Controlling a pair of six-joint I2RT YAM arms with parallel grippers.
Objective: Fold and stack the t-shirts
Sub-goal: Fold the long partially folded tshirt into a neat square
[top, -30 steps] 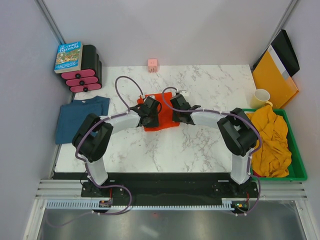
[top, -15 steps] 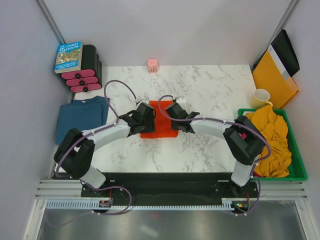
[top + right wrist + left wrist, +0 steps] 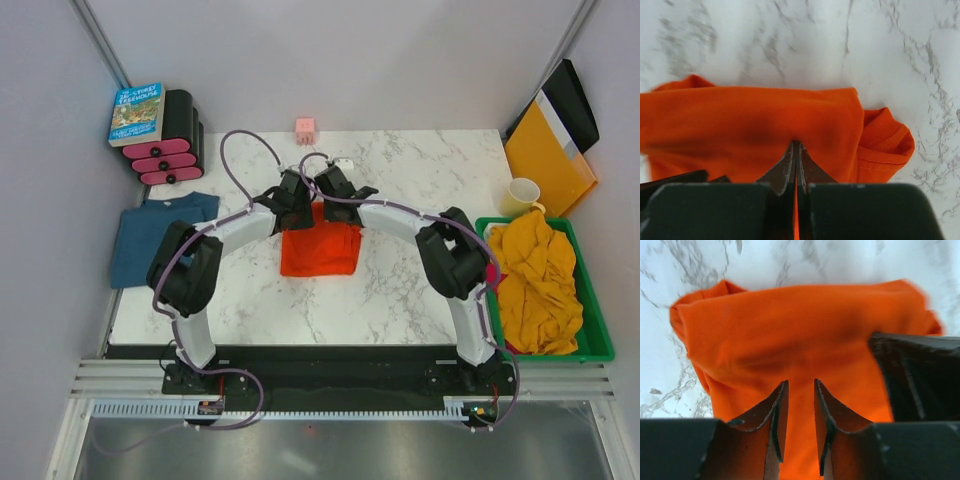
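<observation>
2 black 2-finger grippers meet over 1 bright orange-red cotton t-shirt (image 3: 320, 255). It lies folded into a rough rectangle on the white marble-pattern tabletop (image 3: 420, 300), straight on the near side of the small pink cube (image 3: 305, 128) and apart from it.

Left gripper (image 3: 801, 386): the dark fingers (image 3: 778, 412) stand a narrow gap apart, tips low over the orange cloth, which shows smooth through the gap.

Right gripper (image 3: 795, 145): the fingers (image 3: 784, 172) are pressed together, with only a hairline of orange between them. The tips hover over the cloth near its far edge. Whether any fabric is nipped cannot be told.

In the top view both grippers sit side by side at the shirt's edge nearest the cube. In the right wrist view, 1 sleeve with a stitched hem bulges from the shirt's right corner.

The dark teal-blue t-shirt (image 3: 150, 240) lies flat, left of the cube and nearer the arm bases, at the tabletop's left edge.

The mustard-yellow heap of shirts (image 3: 535, 275) lies crumpled in a green plastic tray (image 3: 596, 340), well to the right of the cube and nearer the bases.
</observation>
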